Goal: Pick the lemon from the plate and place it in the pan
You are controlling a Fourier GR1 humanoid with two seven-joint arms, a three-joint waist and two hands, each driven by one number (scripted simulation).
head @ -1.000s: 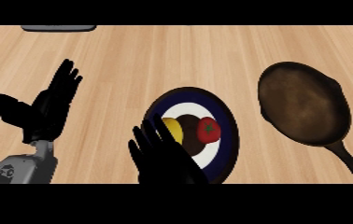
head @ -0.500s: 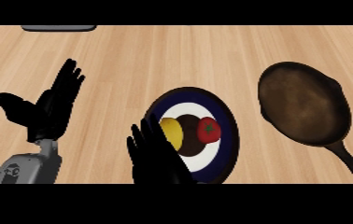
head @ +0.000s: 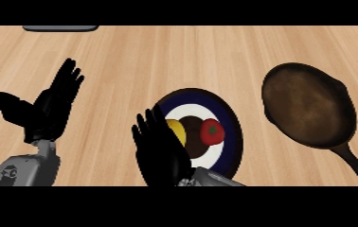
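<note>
Right robot hand (head: 159, 152), fingers straight, holding nothing, beside the lemon (head: 176, 130) on the plate (head: 235, 129).

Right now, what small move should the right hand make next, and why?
Probably ease the right hand slightly rightward and curl its fingers round the lemon. The hand is open and stands just left of the lemon, which lies on the plate beside a tomato; the pan lies farther right.
</note>
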